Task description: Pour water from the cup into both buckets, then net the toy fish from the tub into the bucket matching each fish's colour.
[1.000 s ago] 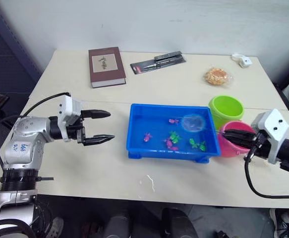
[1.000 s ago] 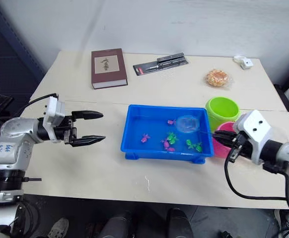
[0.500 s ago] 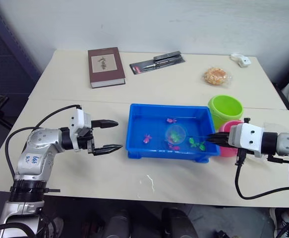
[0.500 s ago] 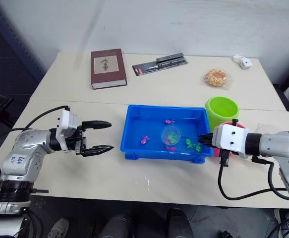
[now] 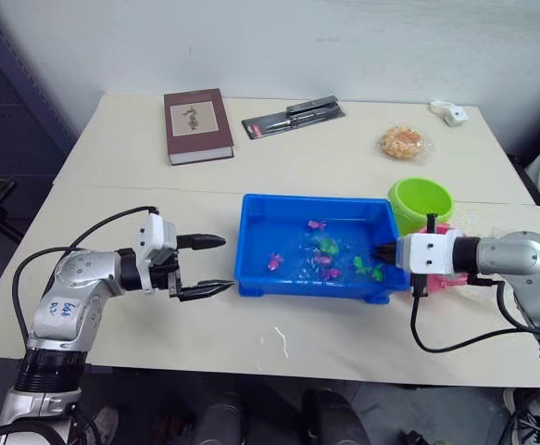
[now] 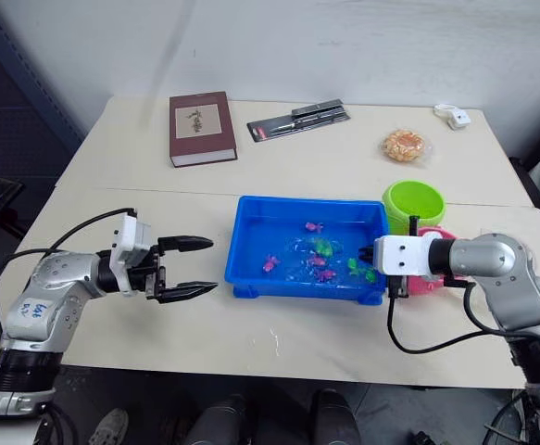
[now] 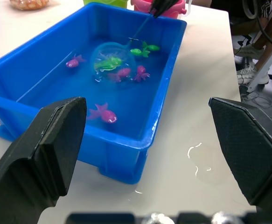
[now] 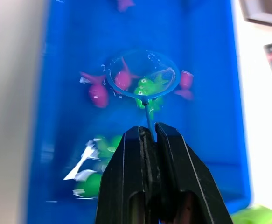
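Net (image 8: 142, 77) held in right pincer (image 8: 147, 135) dips into tub (image 5: 260, 232).

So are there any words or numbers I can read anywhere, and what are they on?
Left arm: handwritten marks, too small to read.
Brown book: a cover picture, any wording too small to read.
Dark packet: print too blurred to read.
Nothing readable on the tub or the buckets.

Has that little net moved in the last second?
Yes. The net has swung from the blue tub's corner near the green bucket toward its middle, and now dips in the water among the fish, held by the right tool.
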You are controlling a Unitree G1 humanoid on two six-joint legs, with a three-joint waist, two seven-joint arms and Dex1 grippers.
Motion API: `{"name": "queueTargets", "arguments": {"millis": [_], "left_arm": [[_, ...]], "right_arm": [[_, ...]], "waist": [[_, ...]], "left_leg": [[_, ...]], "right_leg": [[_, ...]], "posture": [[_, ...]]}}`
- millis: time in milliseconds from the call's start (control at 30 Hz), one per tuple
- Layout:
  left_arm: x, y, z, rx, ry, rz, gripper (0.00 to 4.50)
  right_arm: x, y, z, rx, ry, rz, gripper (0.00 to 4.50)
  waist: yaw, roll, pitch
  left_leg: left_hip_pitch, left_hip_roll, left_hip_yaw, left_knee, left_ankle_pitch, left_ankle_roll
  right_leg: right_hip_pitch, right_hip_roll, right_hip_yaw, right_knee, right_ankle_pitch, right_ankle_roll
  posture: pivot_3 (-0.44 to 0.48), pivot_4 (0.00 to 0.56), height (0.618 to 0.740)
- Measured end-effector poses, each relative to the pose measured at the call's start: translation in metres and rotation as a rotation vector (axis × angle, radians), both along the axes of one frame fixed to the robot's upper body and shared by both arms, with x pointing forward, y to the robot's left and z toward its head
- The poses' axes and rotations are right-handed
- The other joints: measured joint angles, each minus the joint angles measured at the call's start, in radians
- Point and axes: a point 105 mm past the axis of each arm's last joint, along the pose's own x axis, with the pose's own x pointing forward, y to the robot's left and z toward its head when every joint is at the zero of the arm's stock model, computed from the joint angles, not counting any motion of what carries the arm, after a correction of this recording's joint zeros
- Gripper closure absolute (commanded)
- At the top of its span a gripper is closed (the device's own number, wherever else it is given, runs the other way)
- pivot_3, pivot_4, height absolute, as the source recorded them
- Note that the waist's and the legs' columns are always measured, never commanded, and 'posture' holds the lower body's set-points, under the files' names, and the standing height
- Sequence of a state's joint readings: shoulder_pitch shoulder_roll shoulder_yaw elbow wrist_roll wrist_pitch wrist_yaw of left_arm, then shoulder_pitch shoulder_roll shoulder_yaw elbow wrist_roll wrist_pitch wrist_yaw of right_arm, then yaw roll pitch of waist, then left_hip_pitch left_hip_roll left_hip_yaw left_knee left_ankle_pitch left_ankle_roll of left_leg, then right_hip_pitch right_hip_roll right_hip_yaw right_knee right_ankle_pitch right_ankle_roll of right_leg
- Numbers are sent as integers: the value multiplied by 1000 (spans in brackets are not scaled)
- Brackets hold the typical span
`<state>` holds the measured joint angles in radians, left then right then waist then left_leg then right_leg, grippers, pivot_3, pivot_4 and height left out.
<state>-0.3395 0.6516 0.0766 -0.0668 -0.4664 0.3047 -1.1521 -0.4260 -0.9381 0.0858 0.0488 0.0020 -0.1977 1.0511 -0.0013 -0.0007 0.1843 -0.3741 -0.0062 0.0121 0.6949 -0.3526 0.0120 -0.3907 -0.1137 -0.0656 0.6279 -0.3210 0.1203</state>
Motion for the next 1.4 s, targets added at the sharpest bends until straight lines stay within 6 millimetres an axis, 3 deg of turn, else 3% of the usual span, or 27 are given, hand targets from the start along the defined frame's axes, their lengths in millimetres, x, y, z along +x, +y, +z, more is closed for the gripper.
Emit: {"name": "queueTargets", "arguments": {"millis": [200, 367, 667, 933, 1400], "left_arm": [[0, -2, -2, 1, 8, -11, 12], [-1, -3, -3, 1, 13, -17, 12], [-1, -5, -3, -5, 14, -19, 12], [0, -7, -4, -15, 16, -19, 12], [0, -8, -5, -19, 18, -18, 12]], "right_arm": [[11, -14, 9, 27, -25, -67, 4500], [12, -34, 12, -71, -49, -88, 4500], [4, -40, 18, -168, -43, -44, 4500], [-3, -44, 7, -258, 4, -49, 4500], [-10, -32, 1, -239, 57, -32, 4500]], "waist": [[0, 0, 0], [0, 0, 0], [-1, 1, 0], [0, 1, 0], [0, 1, 0]], "left_leg": [[0, 0, 0, 0, 0, 0], [0, 0, 0, 0, 0, 0], [0, 0, 1, 0, 0, 0], [0, 0, 0, 0, 0, 0], [0, 0, 0, 0, 0, 0]], "right_leg": [[0, 0, 0, 0, 0, 0], [0, 0, 0, 0, 0, 0], [0, 0, 0, 0, 0, 0], [0, 0, 0, 0, 0, 0], [0, 0, 0, 0, 0, 0]], "posture": [[0, 150, 738], [0, 150, 738], [0, 150, 738], [0, 150, 738], [0, 150, 738]]}}
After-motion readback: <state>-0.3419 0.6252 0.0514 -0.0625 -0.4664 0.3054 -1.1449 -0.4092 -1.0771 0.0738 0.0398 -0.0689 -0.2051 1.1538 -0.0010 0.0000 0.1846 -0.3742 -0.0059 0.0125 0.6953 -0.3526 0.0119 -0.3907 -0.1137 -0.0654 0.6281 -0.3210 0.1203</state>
